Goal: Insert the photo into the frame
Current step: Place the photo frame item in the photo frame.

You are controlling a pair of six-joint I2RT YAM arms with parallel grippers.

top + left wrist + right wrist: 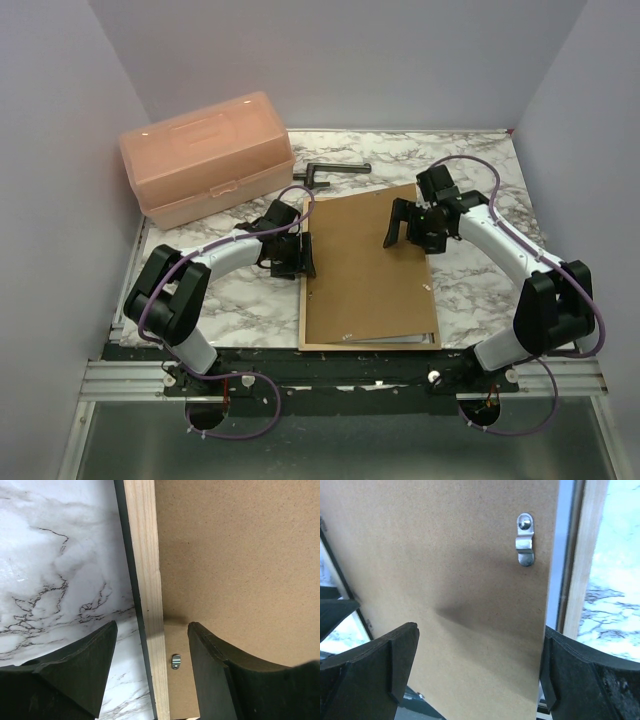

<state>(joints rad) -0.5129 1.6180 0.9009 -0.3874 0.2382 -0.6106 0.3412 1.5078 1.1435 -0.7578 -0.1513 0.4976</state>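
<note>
Left gripper (152, 630) half open, straddled frame (145, 570) wooden edge, gripped nothing. Right gripper (480, 630) spread wide above brown backing board (365, 270), empty. Board lay tilted on frame, right side up.

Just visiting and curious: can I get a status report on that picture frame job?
Left gripper open, straddling frame edge. Right gripper open over backing board. Photo not in sight; board covers frame.
</note>
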